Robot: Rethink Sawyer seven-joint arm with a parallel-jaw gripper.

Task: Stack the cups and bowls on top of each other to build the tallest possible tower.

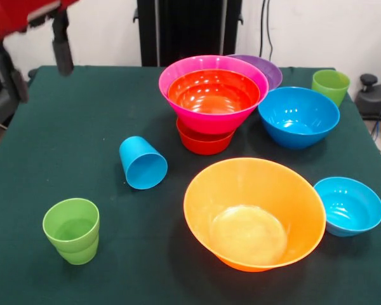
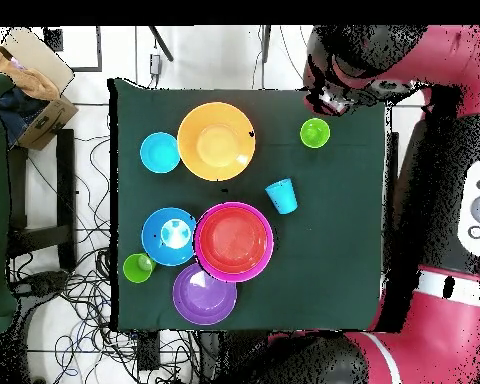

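The tower is a large pink bowl (image 1: 211,117) with a medium red-orange bowl (image 1: 213,94) nested inside it, resting on a small red-orange bowl (image 1: 204,143); from overhead it shows as pink around red (image 2: 233,241). A purple bowl (image 1: 270,68) sits behind it and a blue bowl (image 1: 298,116) to its right. A large orange bowl (image 1: 254,213) and a small blue bowl (image 1: 349,205) stand at the front. A sky blue cup (image 1: 143,163) lies on its side. One lime green cup (image 1: 72,230) stands front left, another (image 1: 331,85) back right. My gripper (image 1: 62,51) hangs empty above the table's front left corner, high over everything.
The dark green table cloth (image 1: 70,140) ends in edges on all sides. A black pedestal (image 1: 187,28) stands behind the table. A cardboard box (image 2: 34,85) and cables lie on the floor beside the table in the overhead view.
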